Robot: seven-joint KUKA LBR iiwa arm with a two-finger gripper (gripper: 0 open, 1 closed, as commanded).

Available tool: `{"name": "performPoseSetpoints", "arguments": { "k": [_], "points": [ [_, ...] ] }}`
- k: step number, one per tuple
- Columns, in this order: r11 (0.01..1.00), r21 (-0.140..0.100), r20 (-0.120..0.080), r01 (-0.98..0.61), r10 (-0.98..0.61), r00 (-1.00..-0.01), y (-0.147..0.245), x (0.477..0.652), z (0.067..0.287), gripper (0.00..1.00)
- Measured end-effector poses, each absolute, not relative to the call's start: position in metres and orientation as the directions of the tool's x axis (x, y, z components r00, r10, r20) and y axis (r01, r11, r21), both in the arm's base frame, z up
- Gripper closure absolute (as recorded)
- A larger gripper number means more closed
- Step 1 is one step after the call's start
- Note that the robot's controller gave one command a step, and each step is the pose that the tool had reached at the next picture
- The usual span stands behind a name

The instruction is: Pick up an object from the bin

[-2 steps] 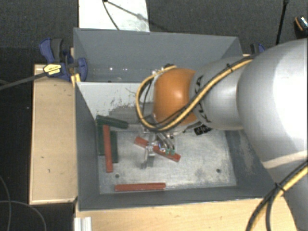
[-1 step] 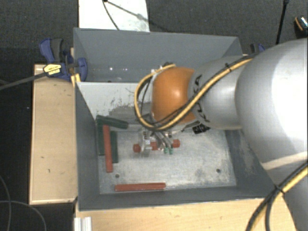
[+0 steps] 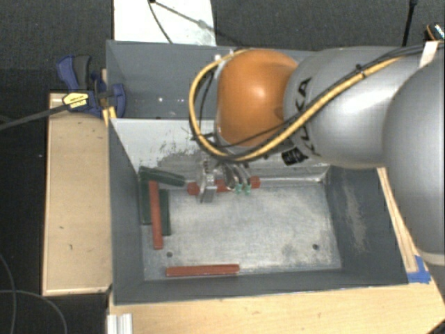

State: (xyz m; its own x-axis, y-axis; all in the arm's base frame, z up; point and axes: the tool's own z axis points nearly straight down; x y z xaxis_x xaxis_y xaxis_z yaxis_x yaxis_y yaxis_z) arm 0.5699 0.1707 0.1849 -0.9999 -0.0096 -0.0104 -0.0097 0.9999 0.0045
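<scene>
My gripper [image 3: 208, 184] is low at the back of the bin, under the arm's orange cover. It sits right at a red flat stick [image 3: 252, 183] that lies along the foot of the back wall; the stick's middle is hidden by the gripper. Just left of it a dark green stick [image 3: 163, 178] lies slanted on the floor.
At the left wall, two more dark green sticks [image 3: 146, 202] [image 3: 165, 211] and a red stick [image 3: 156, 221] lie side by side, pointing front to back. Another red stick [image 3: 203, 271] lies along the front wall. The arm covers the bin's back right.
</scene>
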Motion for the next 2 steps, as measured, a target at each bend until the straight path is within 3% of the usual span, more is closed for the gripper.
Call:
{"name": "performPoseSetpoints", "arguments": {
  "k": [1,2],
  "points": [
    [1.000,0.004,-0.009,-0.029,-0.029,-1.000,0.1933,0.5795,0.2283,1.00],
    [0.913,0.000,-0.005,-0.407,-0.407,-0.913,0.2000,0.5804,0.2190,1.00]
  ]
}}
